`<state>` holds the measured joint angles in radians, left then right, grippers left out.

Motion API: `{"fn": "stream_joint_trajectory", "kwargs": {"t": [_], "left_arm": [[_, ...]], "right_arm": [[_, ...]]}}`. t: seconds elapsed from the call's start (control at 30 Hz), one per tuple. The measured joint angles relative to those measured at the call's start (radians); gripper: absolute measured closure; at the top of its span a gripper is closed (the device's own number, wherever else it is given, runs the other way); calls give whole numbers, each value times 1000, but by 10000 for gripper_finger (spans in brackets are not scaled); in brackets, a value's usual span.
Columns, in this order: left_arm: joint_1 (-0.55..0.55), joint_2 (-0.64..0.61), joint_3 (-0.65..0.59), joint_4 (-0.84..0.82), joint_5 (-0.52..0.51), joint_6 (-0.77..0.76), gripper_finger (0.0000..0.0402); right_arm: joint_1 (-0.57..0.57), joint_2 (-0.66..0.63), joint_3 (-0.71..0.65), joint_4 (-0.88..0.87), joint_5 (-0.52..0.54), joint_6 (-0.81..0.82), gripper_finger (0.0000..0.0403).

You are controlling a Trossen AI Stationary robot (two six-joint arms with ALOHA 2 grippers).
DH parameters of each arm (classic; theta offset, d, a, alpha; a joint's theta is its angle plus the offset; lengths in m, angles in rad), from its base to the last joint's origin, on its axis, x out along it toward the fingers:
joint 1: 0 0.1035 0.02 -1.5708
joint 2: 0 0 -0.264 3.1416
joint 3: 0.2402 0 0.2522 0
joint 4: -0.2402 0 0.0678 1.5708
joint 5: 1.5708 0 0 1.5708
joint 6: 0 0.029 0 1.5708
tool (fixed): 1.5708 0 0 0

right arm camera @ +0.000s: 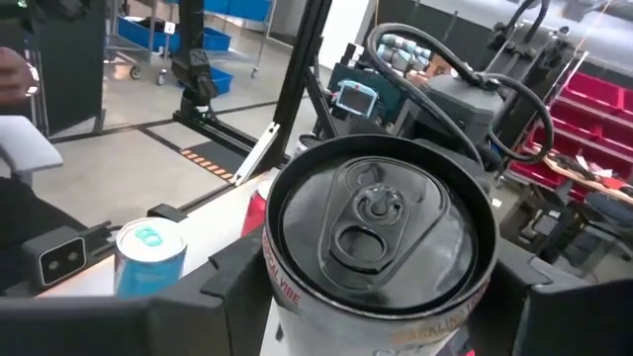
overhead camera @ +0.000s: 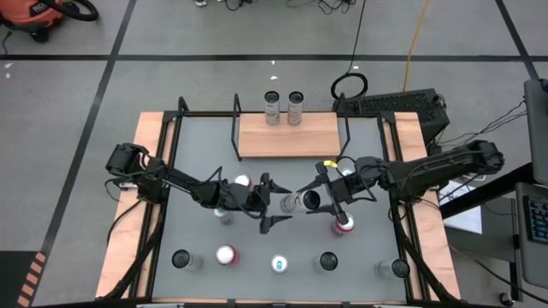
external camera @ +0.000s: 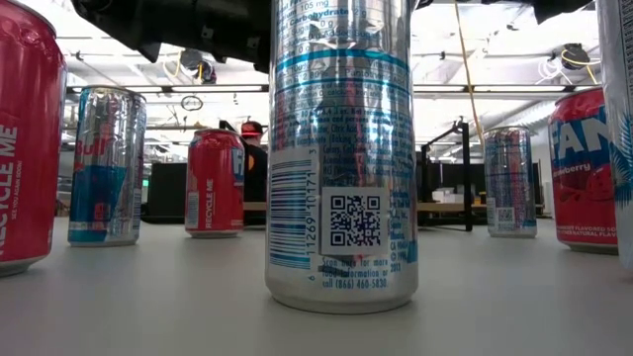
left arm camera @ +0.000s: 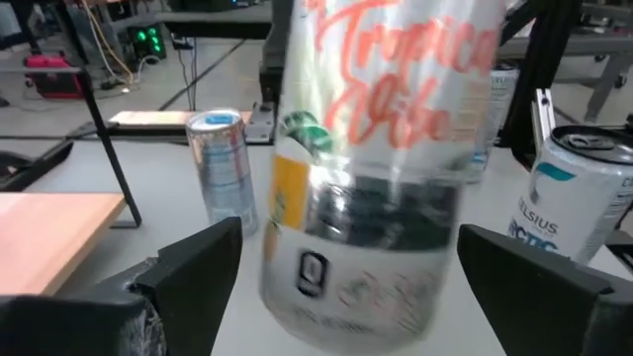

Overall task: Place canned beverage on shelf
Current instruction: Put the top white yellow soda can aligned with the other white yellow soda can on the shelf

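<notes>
A silver "Tropical Vibe" can (overhead camera: 297,203) hangs tilted but roughly upright above the table's middle. My right gripper (overhead camera: 313,202) is shut on its top end, and the dark lid (right arm camera: 378,229) faces my right wrist. My left gripper (overhead camera: 269,204) is open. Its two fingers (left arm camera: 193,267) stand on either side of the can's bottom end (left arm camera: 366,267) with gaps, touching nothing. The shelf (overhead camera: 287,137), a light-wood board with black rod frames, lies at the table's far middle. Two cans (overhead camera: 283,108) stand at its far edge. My right gripper pinches the can's side wall just under the top rim (right arm camera: 280,289) between its two fingers. The fingers come level from the table's right and lie across the can. The can is lifted clear of the table, roughly upright but tilted, bottom end toward the left gripper.
A red can (overhead camera: 344,225) stands just below my right gripper. Two cans (overhead camera: 242,181) (overhead camera: 224,214) stand by my left arm. A row of several cans (overhead camera: 279,263) lines the near edge. The shelf's rod frames (overhead camera: 235,128) (overhead camera: 348,128) rise at both its ends.
</notes>
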<state>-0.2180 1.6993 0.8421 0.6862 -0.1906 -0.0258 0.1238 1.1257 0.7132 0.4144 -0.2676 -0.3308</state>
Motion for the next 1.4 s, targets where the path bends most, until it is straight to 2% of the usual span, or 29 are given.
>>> {"fn": "stream_joint_trajectory", "kwargs": {"t": [0.43, 0.67, 0.8, 1.0, 1.13, 1.27, 1.4], "left_arm": [[-1, 0, 0, 3, -2, 24, 131], [-1, 0, 0, 0, -2, 33, 144], [-2, 0, 0, 0, 0, 33, 145], [-4, -2, 0, 4, -51, 54, 146], [-9, -14, -1, 3, -92, 74, 146], [-23, -32, 0, 14, -227, 100, 146], [-45, -49, 1, 17, -432, 144, 146]], "right_arm": [[0, 23, 0, 28, 2, 4, 181], [2, 22, 0, 14, 15, 19, 179], [3, 22, 0, 11, 49, 58, 163], [14, 5, 0, -12, 193, 236, 125], [30, -19, 1, -52, 217, 271, 110], [64, -28, 1, -68, 347, 302, 109], [114, -28, 1, -59, 573, 310, 109]]}}
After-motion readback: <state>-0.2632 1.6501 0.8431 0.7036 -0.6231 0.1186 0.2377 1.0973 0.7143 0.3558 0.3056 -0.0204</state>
